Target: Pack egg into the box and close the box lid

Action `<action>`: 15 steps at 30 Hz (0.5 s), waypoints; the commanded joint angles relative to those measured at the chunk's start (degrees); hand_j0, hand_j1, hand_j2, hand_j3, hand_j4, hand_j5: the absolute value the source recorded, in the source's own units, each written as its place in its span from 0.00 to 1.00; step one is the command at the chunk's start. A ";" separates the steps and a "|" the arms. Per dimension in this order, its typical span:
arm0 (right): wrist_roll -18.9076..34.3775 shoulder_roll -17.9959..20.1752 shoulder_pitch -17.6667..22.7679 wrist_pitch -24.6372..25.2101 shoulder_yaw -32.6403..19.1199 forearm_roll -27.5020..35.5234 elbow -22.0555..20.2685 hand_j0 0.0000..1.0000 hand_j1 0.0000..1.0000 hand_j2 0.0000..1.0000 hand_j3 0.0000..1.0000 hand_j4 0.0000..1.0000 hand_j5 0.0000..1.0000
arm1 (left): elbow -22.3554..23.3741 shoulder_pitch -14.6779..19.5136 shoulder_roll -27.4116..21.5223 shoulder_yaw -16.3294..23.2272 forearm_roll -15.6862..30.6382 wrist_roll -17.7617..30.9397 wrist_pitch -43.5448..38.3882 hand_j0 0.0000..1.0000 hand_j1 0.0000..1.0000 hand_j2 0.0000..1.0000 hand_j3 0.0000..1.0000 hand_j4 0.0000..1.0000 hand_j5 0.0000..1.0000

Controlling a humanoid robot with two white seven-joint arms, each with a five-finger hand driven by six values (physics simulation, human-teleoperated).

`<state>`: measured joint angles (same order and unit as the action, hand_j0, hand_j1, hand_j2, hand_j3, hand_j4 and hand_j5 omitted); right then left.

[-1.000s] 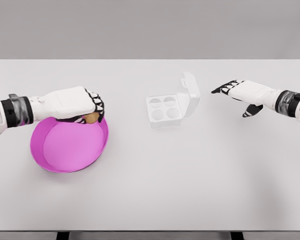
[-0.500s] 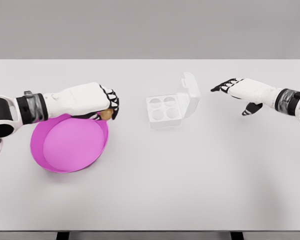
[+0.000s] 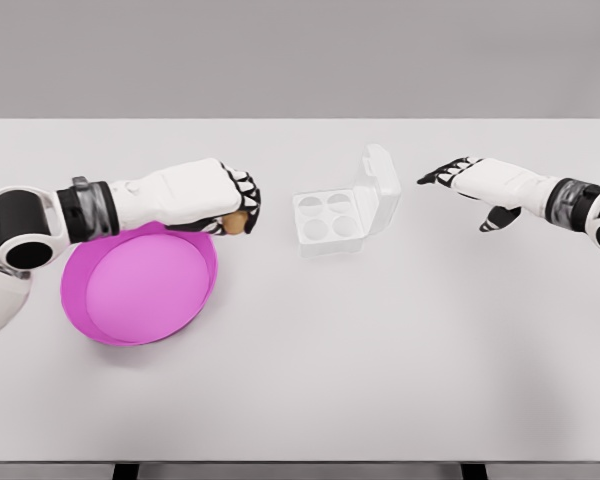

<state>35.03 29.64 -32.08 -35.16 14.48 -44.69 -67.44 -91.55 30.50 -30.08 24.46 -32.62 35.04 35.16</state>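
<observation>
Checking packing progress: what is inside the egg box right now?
The egg box shows four empty round cups, lid standing open. The egg is in the left robot hand, short of the box. Nothing covers the cups.

A white table (image 3: 310, 360) is seen spanning nearly the whole head view. Two things are set directly on it. A white egg box (image 3: 342, 207) with four round hollows is placed near the middle, its lid stood open. A magenta bowl (image 3: 140, 285) is set well to the left of the box.
</observation>
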 commanded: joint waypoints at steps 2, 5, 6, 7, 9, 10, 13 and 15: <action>-0.03 0.24 0.00 0.16 -0.16 0.30 -0.06 1.00 1.00 1.00 1.00 1.00 1.00 | 1.64 0.44 1.69 0.06 0.10 -0.04 -0.16 0.36 0.36 0.36 0.36 0.36 0.36; -0.03 0.24 0.00 0.16 -0.16 0.30 -0.06 1.00 1.00 1.00 1.00 1.00 1.00 | 2.43 0.79 2.92 0.15 -0.51 -0.04 -0.16 0.35 0.35 0.35 0.35 0.35 0.35; -0.03 0.15 0.09 0.16 -0.16 0.30 -0.15 1.00 1.00 1.00 1.00 1.00 1.00 | 2.52 0.79 3.18 0.15 -0.60 -0.04 -0.16 0.35 0.35 0.35 0.35 0.35 0.35; -0.03 0.15 0.00 0.16 -0.24 0.30 -0.06 1.00 1.00 1.00 1.00 1.00 1.00 | 2.61 0.88 3.27 0.24 -0.51 -0.04 -0.16 0.35 0.35 0.35 0.35 0.35 0.35; -0.03 0.15 0.17 0.16 -0.16 0.39 -0.15 1.00 1.00 1.00 1.00 1.00 1.00 | 3.75 0.97 4.41 0.24 -0.51 -0.04 -0.16 0.35 0.35 0.35 0.35 0.35 0.35; -0.03 0.24 0.18 0.16 -0.16 0.39 -0.15 1.00 1.00 1.00 1.00 1.00 1.00 | 4.02 1.23 4.59 0.32 -0.51 -0.04 -0.16 0.34 0.34 0.34 0.34 0.34 0.34; -0.03 0.15 0.18 0.16 -0.16 0.39 -0.15 1.00 1.00 1.00 1.00 1.00 1.00 | 4.19 1.32 5.29 0.41 -0.51 -0.04 -0.16 0.34 0.34 0.34 0.34 0.34 0.34; -0.03 0.15 0.18 0.16 -0.16 0.39 -0.15 1.00 1.00 1.00 1.00 1.00 1.00 | 4.45 1.32 5.38 0.32 -0.51 -0.04 -0.16 0.34 0.34 0.34 0.34 0.34 0.34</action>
<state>35.03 29.78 -31.90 -35.16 14.36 -44.61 -67.56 -87.41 31.90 -25.06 24.86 -33.49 35.04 35.16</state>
